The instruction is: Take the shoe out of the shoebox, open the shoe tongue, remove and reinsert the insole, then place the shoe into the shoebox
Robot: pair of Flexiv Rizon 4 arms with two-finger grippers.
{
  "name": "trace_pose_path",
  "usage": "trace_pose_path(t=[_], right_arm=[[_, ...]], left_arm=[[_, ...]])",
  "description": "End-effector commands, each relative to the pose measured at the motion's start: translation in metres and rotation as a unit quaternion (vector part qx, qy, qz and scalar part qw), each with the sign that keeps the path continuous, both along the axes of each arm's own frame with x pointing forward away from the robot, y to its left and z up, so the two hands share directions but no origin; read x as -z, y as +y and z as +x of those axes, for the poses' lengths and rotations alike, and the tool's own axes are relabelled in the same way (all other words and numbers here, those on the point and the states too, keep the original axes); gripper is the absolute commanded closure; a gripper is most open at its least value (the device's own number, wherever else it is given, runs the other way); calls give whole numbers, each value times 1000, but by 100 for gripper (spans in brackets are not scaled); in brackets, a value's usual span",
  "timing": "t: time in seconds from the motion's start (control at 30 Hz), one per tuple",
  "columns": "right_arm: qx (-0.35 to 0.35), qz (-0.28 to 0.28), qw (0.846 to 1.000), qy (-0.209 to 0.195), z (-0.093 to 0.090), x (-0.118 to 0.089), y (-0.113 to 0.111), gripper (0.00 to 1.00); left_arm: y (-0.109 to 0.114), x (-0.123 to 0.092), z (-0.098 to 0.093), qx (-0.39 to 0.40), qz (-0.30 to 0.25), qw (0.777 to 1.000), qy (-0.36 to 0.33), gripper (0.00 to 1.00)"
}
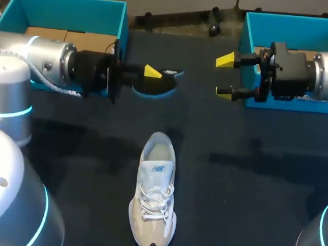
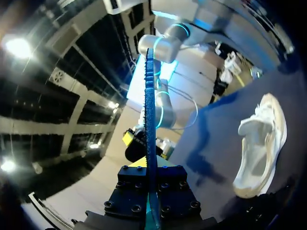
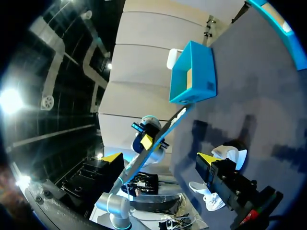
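A white and beige shoe (image 1: 154,198) lies on the dark table, toe towards the front edge; the left wrist view shows it too (image 2: 261,143). My left gripper (image 1: 151,73) hangs above the table's back middle, shut on a dark insole with a blue edge (image 1: 159,85). In the left wrist view the insole (image 2: 149,105) stands edge-on between the jaws of the left gripper (image 2: 149,172). My right gripper (image 1: 224,76) is open just to the right of the insole, clear of it. From the right wrist, the right gripper (image 3: 158,158) faces the insole (image 3: 160,136).
Two teal boxes stand at the back of the table, one at the left (image 1: 64,15) behind my left arm, one at the right (image 1: 297,28) behind my right arm. The left box (image 3: 192,72) also shows in the right wrist view.
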State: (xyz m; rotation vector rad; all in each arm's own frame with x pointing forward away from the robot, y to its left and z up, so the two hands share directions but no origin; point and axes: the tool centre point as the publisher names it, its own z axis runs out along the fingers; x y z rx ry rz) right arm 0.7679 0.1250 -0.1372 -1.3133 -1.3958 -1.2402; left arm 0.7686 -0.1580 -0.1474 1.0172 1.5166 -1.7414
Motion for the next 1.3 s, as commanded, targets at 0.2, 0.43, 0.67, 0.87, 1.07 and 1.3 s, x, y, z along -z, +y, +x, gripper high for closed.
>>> trace_pose_path(t=[0.2,0.43,0.67,0.87,1.07,1.3], right_arm=[[0,-2,1000,0,0,0,1,0],[0,-2,1000,0,0,0,1,0],[0,-2,1000,0,0,0,1,0],[0,-2,1000,0,0,0,1,0],[0,-2,1000,0,0,0,1,0],[0,-2,1000,0,0,0,1,0]], left_arm=[[-13,-5,2,140,62,969,197,100],[-13,-4,-6,183,125,881,419,100],[3,-5,-17,234,106,727,637,100],[10,-7,-16,244,85,704,662,100],[10,-7,-16,244,85,704,662,100],[5,-1,-15,189,83,671,712,100]])
